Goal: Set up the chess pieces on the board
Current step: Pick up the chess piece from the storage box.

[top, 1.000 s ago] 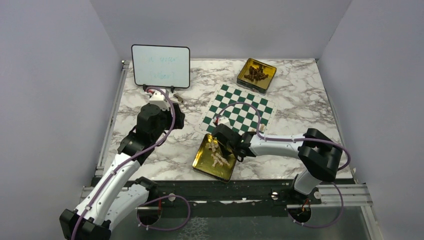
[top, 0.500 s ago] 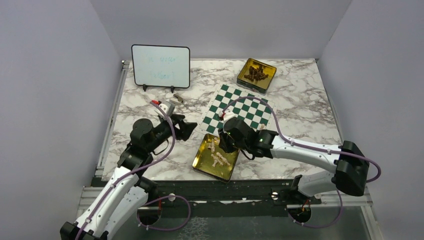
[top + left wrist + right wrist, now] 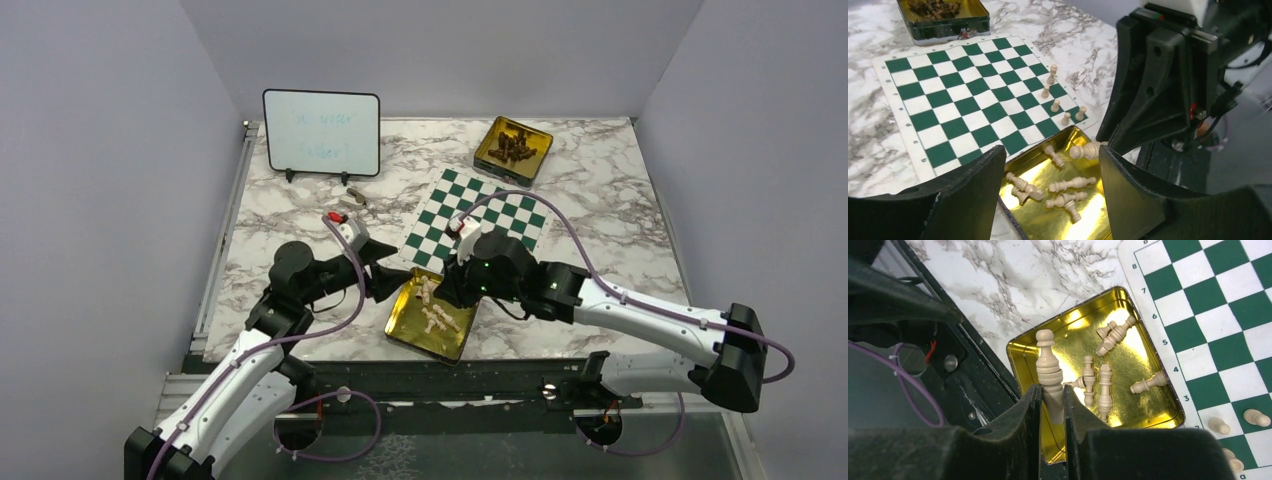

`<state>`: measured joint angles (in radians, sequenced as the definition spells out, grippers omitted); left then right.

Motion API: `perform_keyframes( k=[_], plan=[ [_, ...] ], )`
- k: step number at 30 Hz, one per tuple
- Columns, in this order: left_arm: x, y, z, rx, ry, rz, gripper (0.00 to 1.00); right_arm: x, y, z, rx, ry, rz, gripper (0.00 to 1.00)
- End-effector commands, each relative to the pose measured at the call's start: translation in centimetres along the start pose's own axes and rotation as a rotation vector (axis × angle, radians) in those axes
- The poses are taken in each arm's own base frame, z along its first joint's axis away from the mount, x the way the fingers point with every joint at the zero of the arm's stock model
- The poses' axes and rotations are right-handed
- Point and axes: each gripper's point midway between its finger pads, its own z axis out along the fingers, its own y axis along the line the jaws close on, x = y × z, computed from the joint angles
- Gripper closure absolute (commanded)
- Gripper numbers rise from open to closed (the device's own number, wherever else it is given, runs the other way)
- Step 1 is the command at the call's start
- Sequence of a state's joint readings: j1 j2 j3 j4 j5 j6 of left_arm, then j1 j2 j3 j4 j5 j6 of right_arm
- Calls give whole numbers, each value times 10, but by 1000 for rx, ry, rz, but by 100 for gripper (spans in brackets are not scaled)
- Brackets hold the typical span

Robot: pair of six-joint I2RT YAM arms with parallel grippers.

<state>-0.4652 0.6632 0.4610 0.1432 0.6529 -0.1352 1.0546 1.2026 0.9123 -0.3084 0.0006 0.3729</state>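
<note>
The board point(image 3: 500, 205) lies far of centre, mostly bare. Only five pale chess pieces point(image 3: 1055, 105) stand on it, strung along its near right edge, so the set-up looks to be at an early stage. The far tin point(image 3: 489, 140) beyond the board holds the dark pieces point(image 3: 512, 145), none of them placed. The near tin point(image 3: 405, 322) just near of the board holds a handful of pale ones lying flat (six or seven, hard to count).

The right arm reaches in low from the near right. Its right gripper point(image 3: 1052, 405) is over the tin, nearly closed and pinching one pale piece point(image 3: 1048, 367) by its base. The left arm stretches from the near left, with the left gripper point(image 3: 1050, 152) spread wide and empty just left of the tin.
</note>
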Motion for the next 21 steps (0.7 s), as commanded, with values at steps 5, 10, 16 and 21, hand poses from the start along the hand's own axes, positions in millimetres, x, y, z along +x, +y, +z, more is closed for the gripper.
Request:
perform_keyframes(
  k=[5,10,16,21],
  plan=[
    [-10,13,19,-152,-13,-660,34,-17,3,-15,-53,-181,-38,85],
    [0,-9,37,-26,151,-951,40,-24,5,-24,-74,-244,-58,85],
    [8,-17,46,41,250,-1062,43,-25,-1,-22,-37,-247,-61,85],
    [7,-20,46,60,254,-1091,53,-28,-2,-21,-25,-250,-55,85]
  ],
)
